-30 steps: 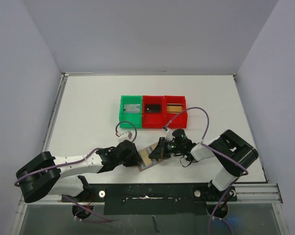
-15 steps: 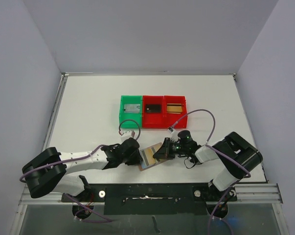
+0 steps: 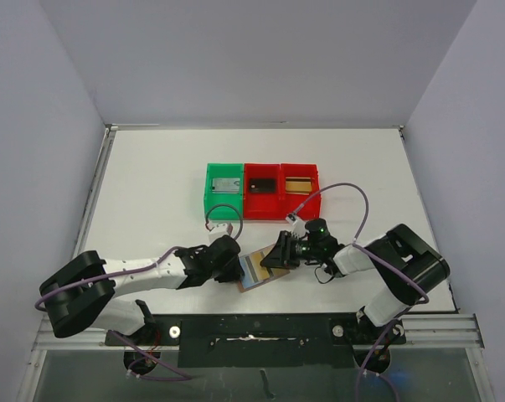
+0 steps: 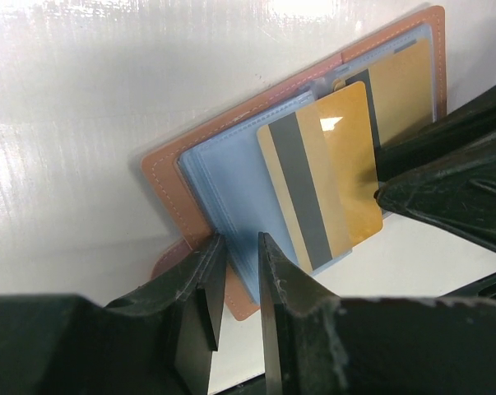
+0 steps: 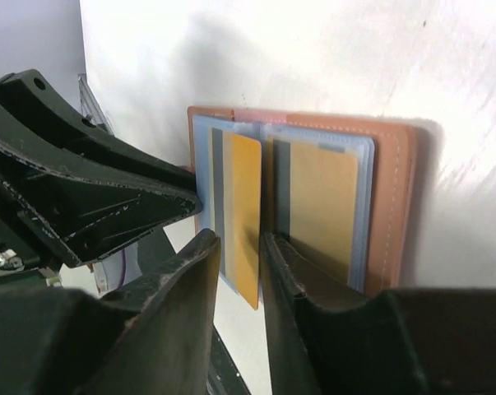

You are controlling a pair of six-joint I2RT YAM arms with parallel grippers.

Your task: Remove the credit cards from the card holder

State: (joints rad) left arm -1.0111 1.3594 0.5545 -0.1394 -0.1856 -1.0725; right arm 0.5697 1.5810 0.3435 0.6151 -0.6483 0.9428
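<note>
At table (image 3: 152,167) near edge: left gripper (image 4: 241,247) pinches card holder (image 4: 169,169); right gripper (image 5: 239,240) parted, seemingly off gold card (image 4: 346,164); ungripped, it may slip back.

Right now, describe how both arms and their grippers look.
The left arm and right arm have white links between bulky black joints. A thin purple cable runs loosely along each. A small green light glows at the right wrist. The left gripper and right gripper are black, each with two flat, tapering, rough-textured fingers.
</note>
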